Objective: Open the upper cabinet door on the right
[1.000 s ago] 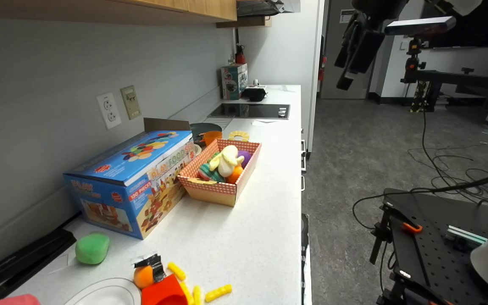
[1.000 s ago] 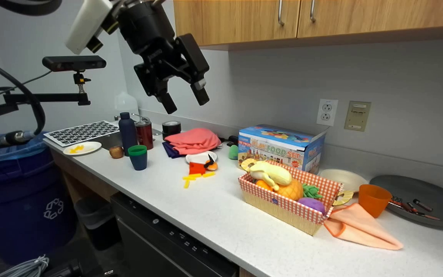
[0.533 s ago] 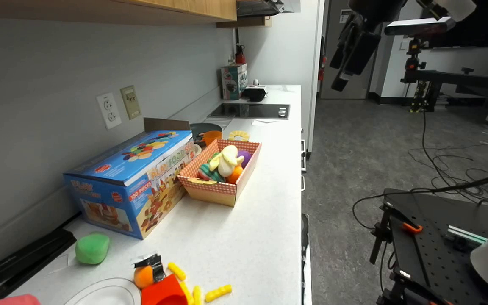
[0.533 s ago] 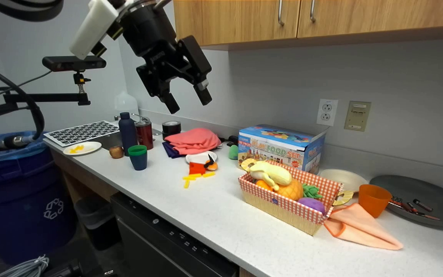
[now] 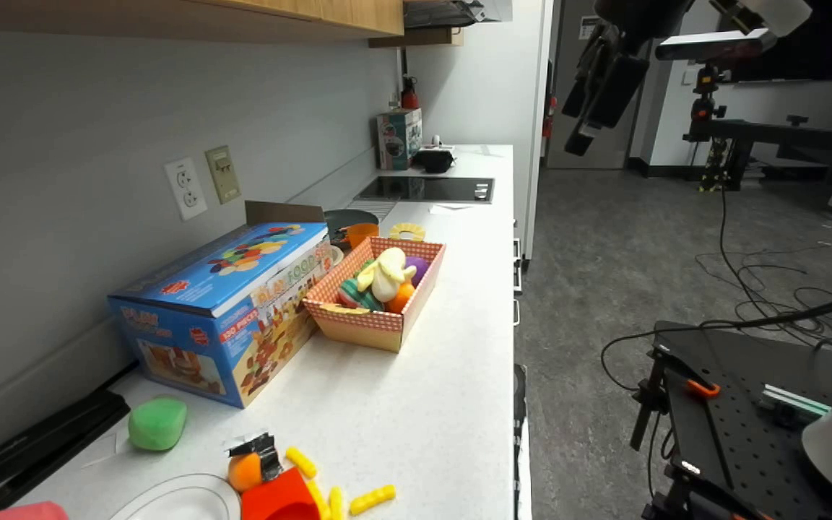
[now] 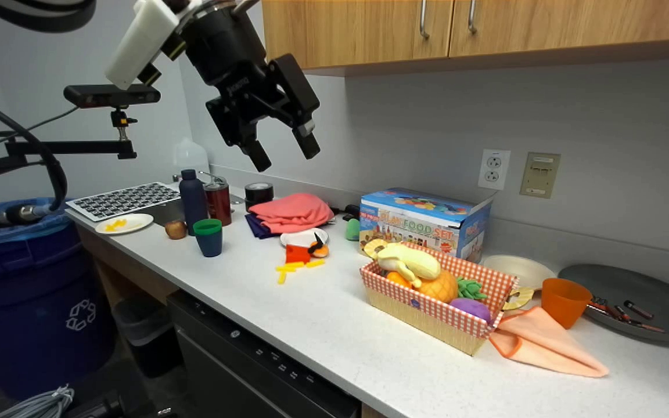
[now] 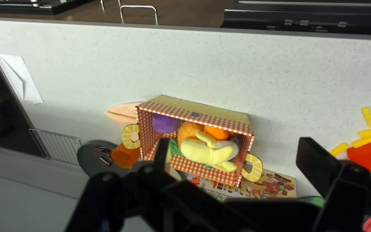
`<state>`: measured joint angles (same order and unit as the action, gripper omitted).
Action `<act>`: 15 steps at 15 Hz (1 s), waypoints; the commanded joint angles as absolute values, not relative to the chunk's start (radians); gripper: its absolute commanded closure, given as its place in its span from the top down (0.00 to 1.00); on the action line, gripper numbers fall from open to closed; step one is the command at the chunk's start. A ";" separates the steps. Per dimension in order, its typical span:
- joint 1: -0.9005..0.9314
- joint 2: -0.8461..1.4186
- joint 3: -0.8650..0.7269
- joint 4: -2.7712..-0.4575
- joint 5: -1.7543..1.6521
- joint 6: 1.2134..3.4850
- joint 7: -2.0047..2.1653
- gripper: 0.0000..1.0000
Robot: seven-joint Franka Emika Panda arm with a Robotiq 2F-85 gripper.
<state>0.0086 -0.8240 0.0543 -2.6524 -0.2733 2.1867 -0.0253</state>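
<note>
The upper cabinet door on the right (image 6: 578, 22) is light-brown wood and looks shut. Only its lower part shows, with a vertical metal handle (image 6: 472, 16) near its left edge. The left door (image 6: 358, 32) beside it also looks shut. Part of the cabinet front (image 5: 362, 14) shows at the top of an exterior view. My gripper (image 6: 285, 152) is open and empty, tilted down above the counter, lower than and left of the doors' handles. It also shows in an exterior view (image 5: 582, 130). In the wrist view the open fingers (image 7: 237, 154) frame a basket below; no door shows there.
A checked basket (image 6: 421, 322) of toy food and a play-food box (image 6: 410, 223) stand on the counter (image 6: 323, 313). An orange cup (image 6: 565, 302) and a dark plate (image 6: 642, 302) are at the right. Bottles and cups (image 6: 192, 200) stand at the left. A camera on an arm (image 6: 112, 96) is behind.
Over the last second my gripper has shifted slightly toward the cabinet side, rightward in one exterior view and leftward in another. It has not visibly moved in the last half second. The doors have not moved.
</note>
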 commanded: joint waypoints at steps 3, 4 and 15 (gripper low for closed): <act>0.000 -0.821 0.066 -2.640 -0.277 2.127 -0.033 1.00; 0.003 -0.822 0.063 -2.642 -0.283 2.126 -0.044 1.00; 0.036 -0.833 0.096 -2.343 -0.282 1.824 -0.071 1.00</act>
<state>0.0220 -0.8355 0.1041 -2.3461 -0.2737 1.8292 -0.0789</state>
